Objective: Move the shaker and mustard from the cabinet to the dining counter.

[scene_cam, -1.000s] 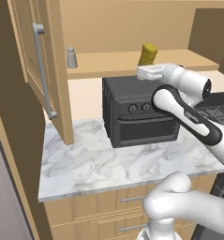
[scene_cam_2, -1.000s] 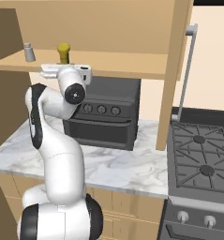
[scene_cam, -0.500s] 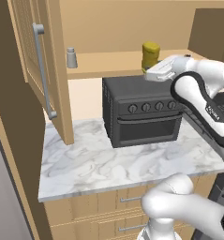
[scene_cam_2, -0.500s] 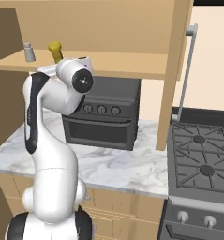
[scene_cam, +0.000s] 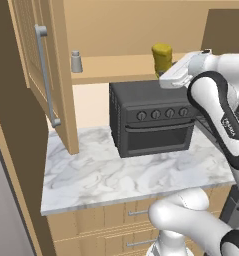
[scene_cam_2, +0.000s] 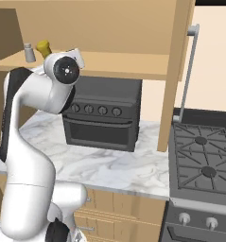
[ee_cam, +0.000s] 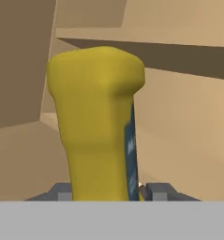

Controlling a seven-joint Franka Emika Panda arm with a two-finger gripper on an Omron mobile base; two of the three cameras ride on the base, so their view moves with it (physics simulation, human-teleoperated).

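Yellow mustard (ee_cam: 97, 126) tilted in the gripper, off cabinet (scene_cam: 121, 67) shelf, cap at 12 o'clock | gripper (ee_cam: 106, 191) has closed on it | shaker (scene_cam: 76, 61) unmoved

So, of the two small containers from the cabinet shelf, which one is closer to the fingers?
The yellow mustard bottle. In the hand view it is held between the fingers, while the small grey shaker stands apart, further along the shelf near the open door.

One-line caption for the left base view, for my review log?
White arm holding the mustard off the open cabinet shelf, shaker standing apart to its left, black oven below.
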